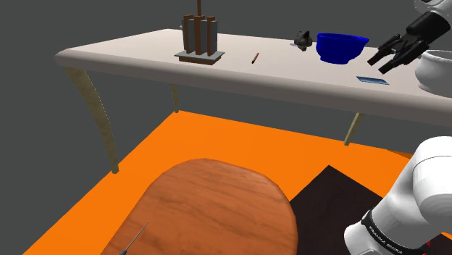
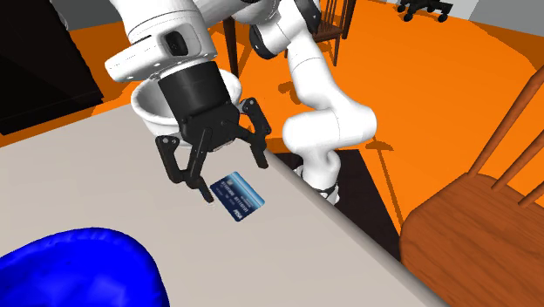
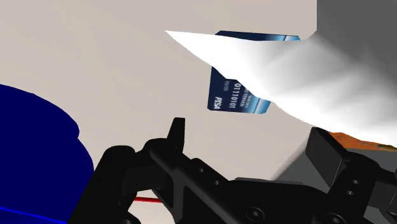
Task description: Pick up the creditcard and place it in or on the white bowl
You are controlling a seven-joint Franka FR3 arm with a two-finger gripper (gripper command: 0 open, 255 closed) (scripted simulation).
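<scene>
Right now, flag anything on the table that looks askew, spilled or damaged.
Nothing stands out. The credit card lies flat on the table, the blue bowl and white bowl sit upright, and nothing is spilled.

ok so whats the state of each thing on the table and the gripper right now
credit card: lying flat on the table, not held
gripper: open, holding nothing, hovering over the credit card
white bowl: upright on the table, near the credit card
blue bowl: upright on the table
red pen: lying flat on the table
brown rack: standing upright on the table
</scene>
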